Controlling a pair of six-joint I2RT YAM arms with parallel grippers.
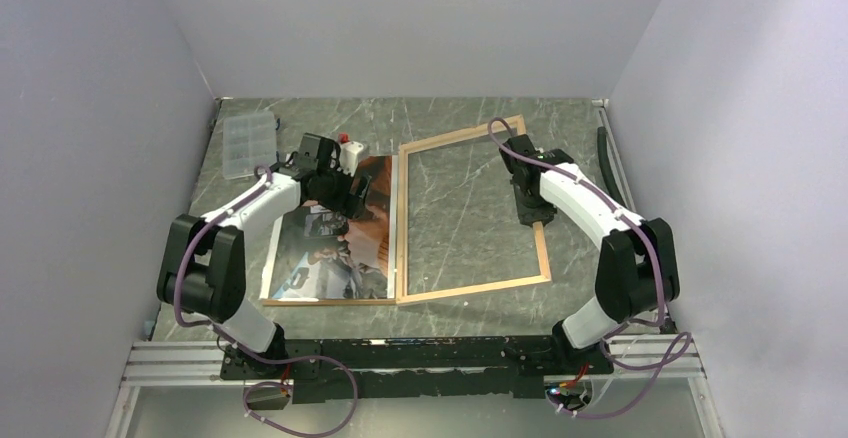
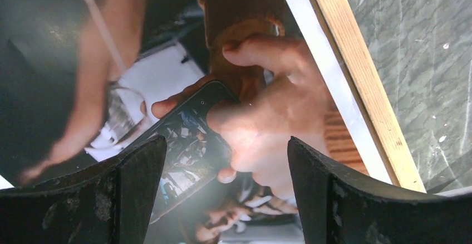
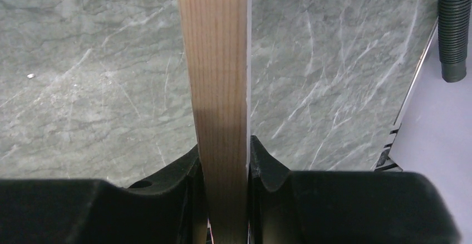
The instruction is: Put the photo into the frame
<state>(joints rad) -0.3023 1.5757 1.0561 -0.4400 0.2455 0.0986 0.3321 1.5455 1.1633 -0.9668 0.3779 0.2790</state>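
Photo place: the photo (image 1: 335,248) lies flat on a wood-edged backing, picture side up, left of the frame, its right edge just beside the frame's left rail.
Frame place: the frame (image 1: 475,288) is at the middle right, its right side held up off the desk, wood back up, with the desk showing through its pane.
Left claw: the left claw (image 2: 227,160) is spread wide and holds nothing. It hovers over the far right part of the photo.
Right claw: the right claw (image 3: 222,160) is closed partway, pinching the frame's right rail between its fingers.
Photo handling: likely light, thin and floppy. It will probably sag and crease if pinched hard. Its glossy face looks slippery, and lying flat it offers no edge to grip.
Where to hold the photo: at a margin or corner, once one edge is lifted or slid off its support, and not in the middle.
Frame handling: it looks stiff and light, with a fragile pane, so the rail is the right hold.
Likely step: moving the frame by its right rail while the photo stays lying.
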